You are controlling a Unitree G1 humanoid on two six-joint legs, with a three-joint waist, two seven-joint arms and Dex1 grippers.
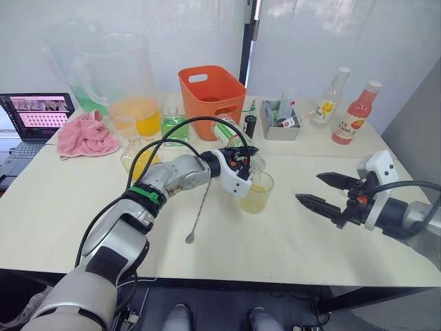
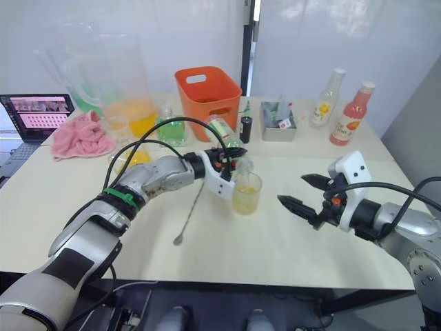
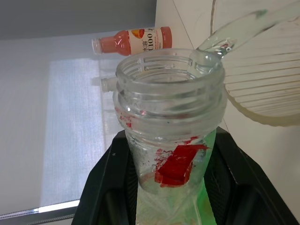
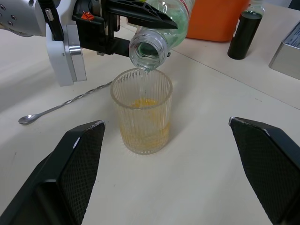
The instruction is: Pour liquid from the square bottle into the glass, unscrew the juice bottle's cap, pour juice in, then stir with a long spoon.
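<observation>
Nearest the camera, the long spoon (image 1: 200, 210) lies flat on the pale counter (image 1: 289, 241), its small bowl toward the front edge and its stem running back toward the glass (image 1: 256, 192). That ribbed clear glass stands upright near the middle of the counter and holds some yellow liquid.

Directly above it, the left tool (image 1: 242, 156) is clamped around the juice bottle (image 4: 161, 33), which is tipped over with its open neck pointing down just over the rim of the glass. A thin clear stream runs from the bottle mouth into the glass. The bottle neck is uncapped, with bits of red at its collar.

To the right, well apart from the glass, the right tool (image 1: 324, 191) hovers over the counter with its two black fingers spread wide and nothing between them.

Farther back stand an orange bin (image 1: 211, 92), a large pitcher (image 1: 124, 86) with orange liquid, a pink cloth (image 1: 86, 135), a small metal box (image 1: 280, 123), a yellow-labelled bottle (image 1: 329, 98) and a pink-red bottle (image 1: 356, 113). A laptop (image 1: 34, 117) sits at the far left.
</observation>
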